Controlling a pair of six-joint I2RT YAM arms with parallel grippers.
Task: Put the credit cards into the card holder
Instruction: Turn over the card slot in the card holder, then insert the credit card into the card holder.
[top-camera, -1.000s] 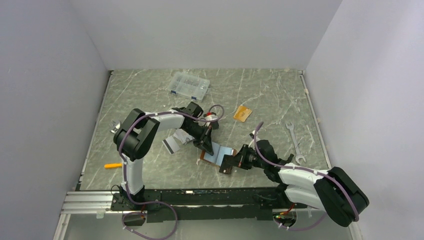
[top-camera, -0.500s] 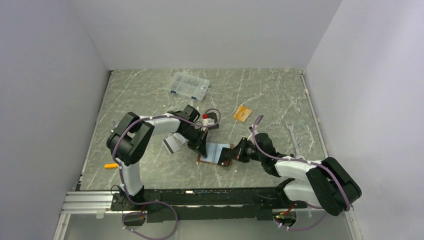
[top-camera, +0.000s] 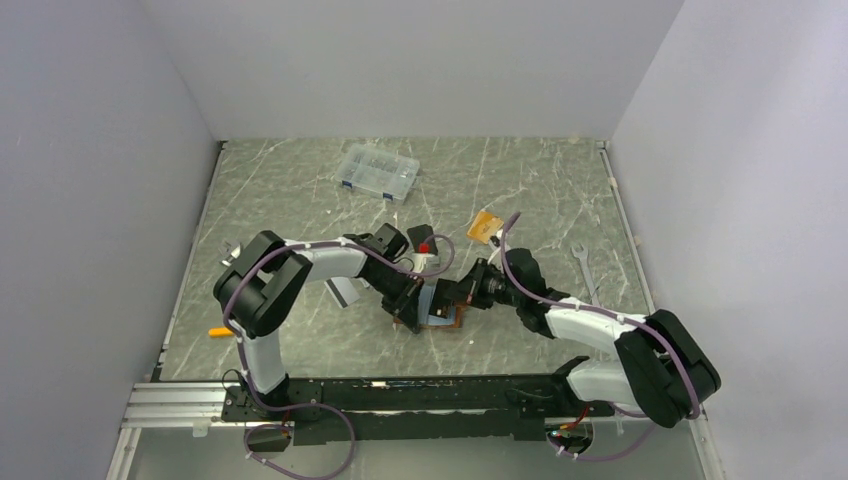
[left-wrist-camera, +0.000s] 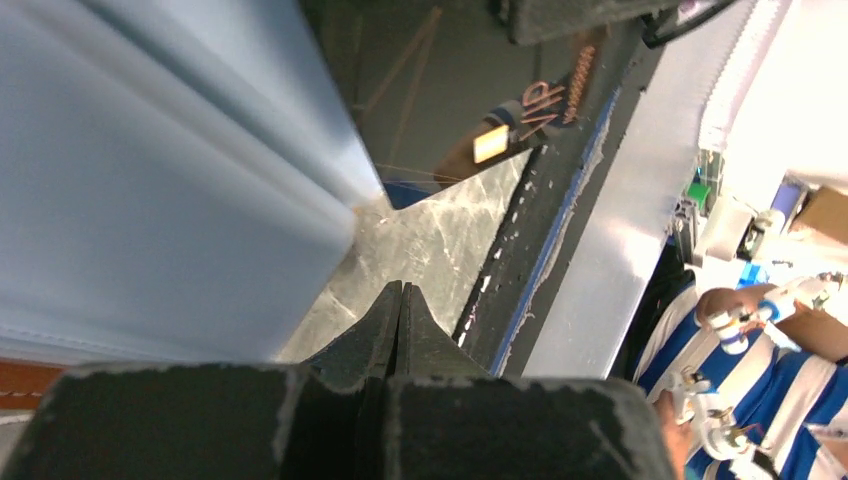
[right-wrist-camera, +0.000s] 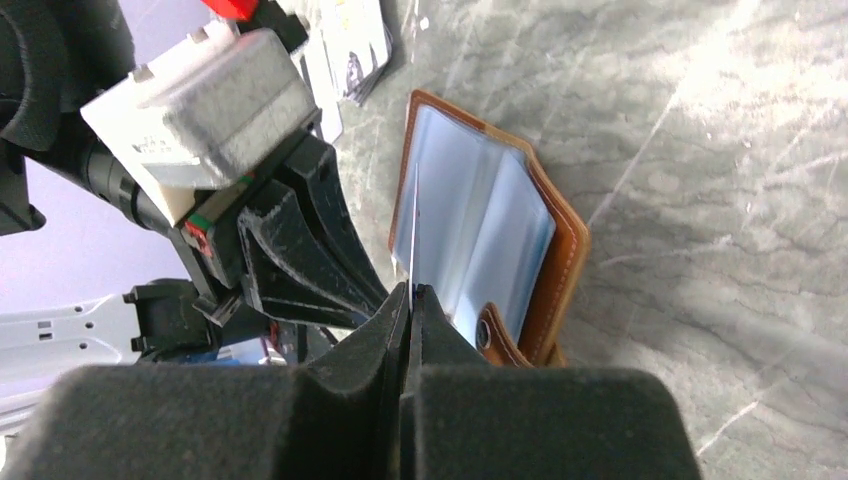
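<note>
The brown card holder (top-camera: 446, 323) lies open on the table, its silvery-blue sleeves (right-wrist-camera: 480, 230) facing up and the snap strap (right-wrist-camera: 490, 332) at the near edge. My right gripper (right-wrist-camera: 410, 290) (top-camera: 449, 297) is shut on one thin black card (right-wrist-camera: 414, 215), which stands edge-on above the holder. Close against that card from the left is my left gripper (left-wrist-camera: 400, 291) (top-camera: 410, 304), shut with nothing between its fingers (right-wrist-camera: 300, 245). Silver-grey credit cards (top-camera: 342, 292) (right-wrist-camera: 358, 45) lie left of the holder. An orange credit card (top-camera: 485, 226) lies behind it.
A clear compartment box (top-camera: 378, 172) stands at the back. A wrench (top-camera: 590, 281) lies to the right, and a small orange object (top-camera: 225, 331) rests near the left front. The table's front edge (left-wrist-camera: 560, 200) runs close past the left fingertips.
My right gripper has moved back and to the left over the holder, carrying the black card. The left gripper has shifted slightly toward the front, so the two now meet.
</note>
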